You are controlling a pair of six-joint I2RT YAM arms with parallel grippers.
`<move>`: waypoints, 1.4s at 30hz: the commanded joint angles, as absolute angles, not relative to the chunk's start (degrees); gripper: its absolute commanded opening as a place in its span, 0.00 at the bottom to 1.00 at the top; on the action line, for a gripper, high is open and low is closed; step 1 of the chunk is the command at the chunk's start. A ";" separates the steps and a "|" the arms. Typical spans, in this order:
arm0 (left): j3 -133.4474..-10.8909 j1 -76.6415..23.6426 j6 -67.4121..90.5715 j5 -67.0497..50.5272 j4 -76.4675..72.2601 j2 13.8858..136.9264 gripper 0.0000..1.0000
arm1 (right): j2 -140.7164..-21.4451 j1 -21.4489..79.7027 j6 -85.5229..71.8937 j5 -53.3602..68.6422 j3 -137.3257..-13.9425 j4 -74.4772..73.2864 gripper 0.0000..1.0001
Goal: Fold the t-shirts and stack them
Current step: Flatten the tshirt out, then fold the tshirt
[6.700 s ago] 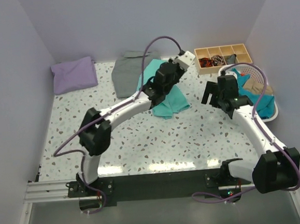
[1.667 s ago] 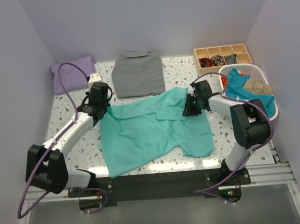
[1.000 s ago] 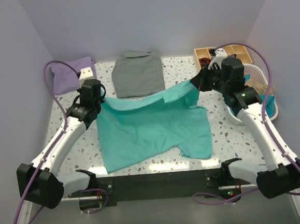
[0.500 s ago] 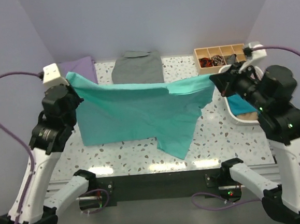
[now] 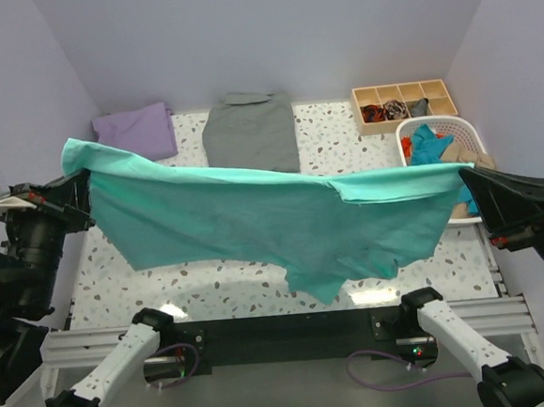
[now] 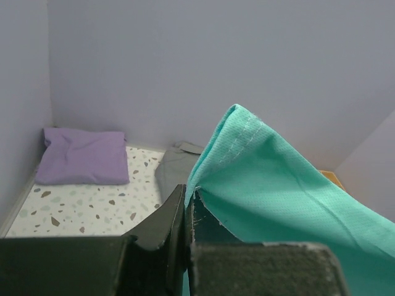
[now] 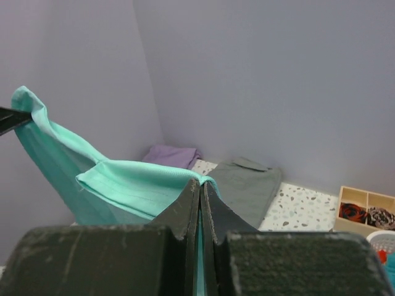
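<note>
- Basket [image 5: 464,124] of white plastic, at the far right of the table [image 5: 343,151], held a teal cloth [image 5: 425,144] and a tan cloth [image 5: 457,154].
- Wooden divided box [image 5: 402,123], just behind it at the back edge, held small dark and reddish items [image 5: 373,112] in its left compartments; the rest could not be made out.
- Turquoise t-shirt [image 5: 254,214] hung stretched in the air above the table, its lower edge drooping.
- Left gripper [image 6: 187,203] had its jaws clamped tight on the shirt's left upper corner.
- Right gripper [image 7: 200,191] had its jaws pinched together on the right upper edge.
- Lavender t-shirt [image 5: 135,134] lay folded in the far-left corner, near a folded grey shirt [image 5: 250,133].
</note>
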State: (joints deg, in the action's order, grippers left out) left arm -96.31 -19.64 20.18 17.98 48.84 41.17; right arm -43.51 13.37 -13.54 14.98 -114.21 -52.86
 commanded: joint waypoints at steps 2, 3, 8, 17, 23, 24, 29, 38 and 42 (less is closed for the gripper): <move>-102.39 -19.51 21.45 15.91 55.63 43.32 0.00 | -47.81 13.10 -13.89 14.86 -116.73 -52.04 0.00; -102.04 -19.51 21.45 16.08 55.72 43.85 0.00 | -48.07 13.18 -13.89 13.72 -115.50 -51.07 0.00; -88.89 -19.51 23.81 17.75 46.79 43.86 0.00 | -52.90 13.10 -14.59 11.87 -104.26 -46.15 0.00; -55.04 -19.51 32.34 25.99 25.51 47.71 0.00 | -64.32 13.18 -15.91 7.47 -79.38 -29.64 0.00; -50.81 -19.51 32.87 35.66 13.92 59.57 0.00 | -79.08 13.10 -15.21 3.96 -77.43 -23.21 0.00; -50.54 -19.34 32.17 36.21 12.23 61.59 0.00 | -82.76 13.18 -14.86 3.61 -77.95 -23.20 0.00; -51.15 -18.55 30.60 37.10 2.33 77.50 0.00 | -92.53 13.10 -13.98 2.73 -81.03 -18.90 0.00; -55.64 -15.47 28.83 38.23 -3.07 95.10 0.00 | -96.78 12.92 -13.45 4.57 -82.80 -19.68 0.00; -54.06 -11.00 27.34 37.97 -3.95 94.40 0.00 | -94.05 13.01 -12.48 2.99 -80.25 -23.89 0.00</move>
